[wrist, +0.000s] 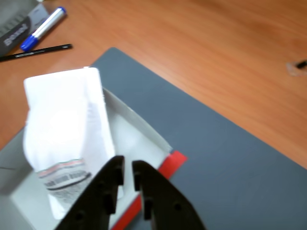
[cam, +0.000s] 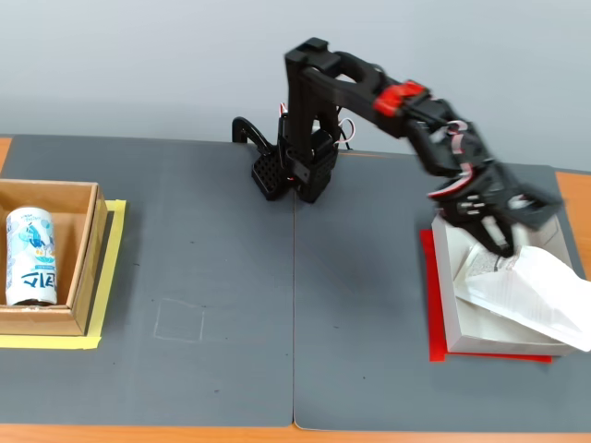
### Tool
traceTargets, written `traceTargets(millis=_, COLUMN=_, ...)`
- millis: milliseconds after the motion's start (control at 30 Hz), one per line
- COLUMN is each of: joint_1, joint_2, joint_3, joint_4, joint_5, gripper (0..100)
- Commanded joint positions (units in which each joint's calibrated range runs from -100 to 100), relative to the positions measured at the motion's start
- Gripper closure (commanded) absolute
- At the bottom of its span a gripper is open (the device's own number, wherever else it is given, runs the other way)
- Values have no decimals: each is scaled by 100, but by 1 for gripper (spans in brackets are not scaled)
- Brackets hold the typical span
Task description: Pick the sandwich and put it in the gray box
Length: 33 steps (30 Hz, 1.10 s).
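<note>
Inside gray box (cam: 452, 277), sandwich (cam: 536, 286), overhanging rim

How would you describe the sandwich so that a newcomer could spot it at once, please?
Look to the right end of the dark mat in the fixed view, where the gray box sits on red tape. The sandwich is the white packet lying tilted across it, overhanging its right wall.

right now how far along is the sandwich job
Nearly done. The sandwich is already at the gray box, one end inside and the other sticking out past the right wall in the fixed view, so it lies tilted rather than flat. The gripper sits just above the labelled end, its jaws almost closed with nothing between them. Left: perhaps settling the packet fully inside, then pulling the arm away.
</note>
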<state>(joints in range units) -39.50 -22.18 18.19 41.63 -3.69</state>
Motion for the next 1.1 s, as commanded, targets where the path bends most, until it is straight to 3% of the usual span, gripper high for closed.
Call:
traceTargets(millis=0, joint_1=671, joint_2=-1203, joint_3=936, joint_4=21, joint_5=22, gripper=98)
traceTargets(millis=433, joint_1=2887, joint_2=-5536, joint_3=5377, joint_4=420, joint_5=345, gripper=98)
traceTargets(millis=767, joint_1=3372, joint_2=-7715, joint_3=6644, joint_4=2616, joint_5=283, gripper=98)
traceTargets(millis=1067, joint_1=3588, joint_2=-7715, joint_3=7087, joint_4=2851, joint_5=283, gripper=98)
